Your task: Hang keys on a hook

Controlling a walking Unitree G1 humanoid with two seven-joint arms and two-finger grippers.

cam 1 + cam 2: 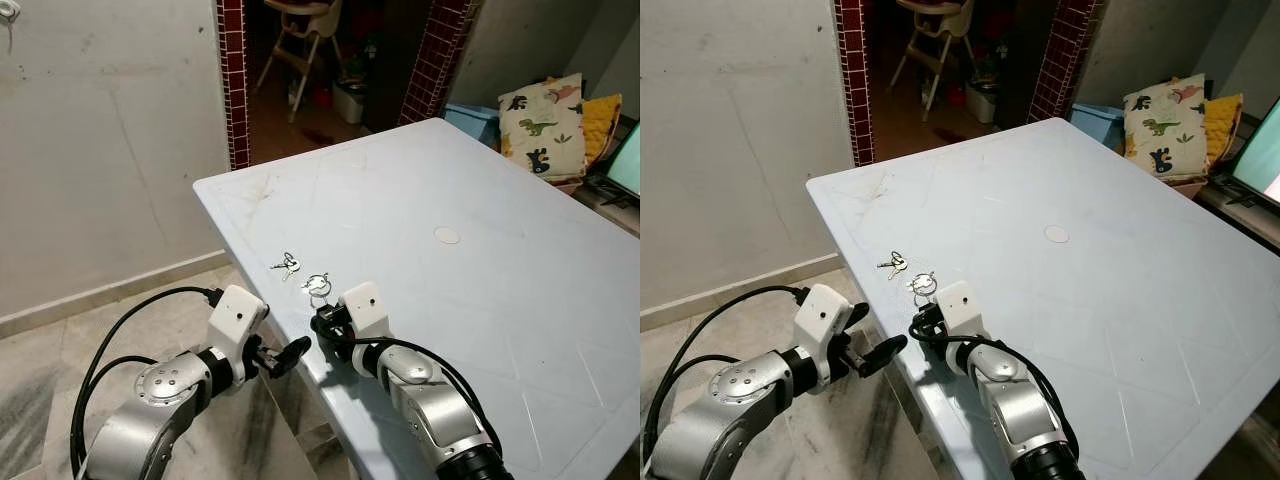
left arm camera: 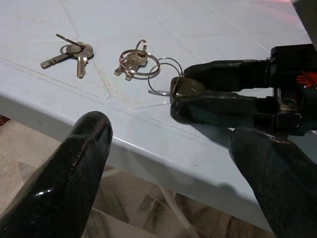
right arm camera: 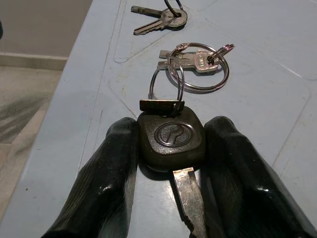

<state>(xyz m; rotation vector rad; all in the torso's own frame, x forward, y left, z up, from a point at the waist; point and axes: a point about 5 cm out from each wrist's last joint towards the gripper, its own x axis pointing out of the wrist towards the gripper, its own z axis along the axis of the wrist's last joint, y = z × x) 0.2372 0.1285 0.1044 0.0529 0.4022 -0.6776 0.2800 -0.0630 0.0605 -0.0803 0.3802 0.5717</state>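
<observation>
A bunch of keys (image 1: pixel 318 285) on linked rings lies near the front left edge of the pale blue table (image 1: pixel 470 300). Its black-headed key (image 3: pixel 171 135) is clamped flat on the table between the fingers of my right gripper (image 1: pixel 322 322), which is shut on it. The rings and small silver keys (image 3: pixel 195 62) trail out just ahead of the fingertips. A second, smaller key bunch (image 1: pixel 285 265) lies a little farther left. My left gripper (image 1: pixel 285 356) is open, off the table's edge and just above it, pointing at the right gripper. A small white fitting (image 1: pixel 8 14) sits high on the left wall.
The table corner (image 1: pixel 200 188) juts toward a grey wall (image 1: pixel 100 150) on the left, with tiled floor (image 1: pixel 40 370) below. A doorway between red brick pillars (image 1: pixel 233 80) shows a high chair (image 1: pixel 300 40). A dinosaur-print cushion (image 1: pixel 541 125) is at the far right.
</observation>
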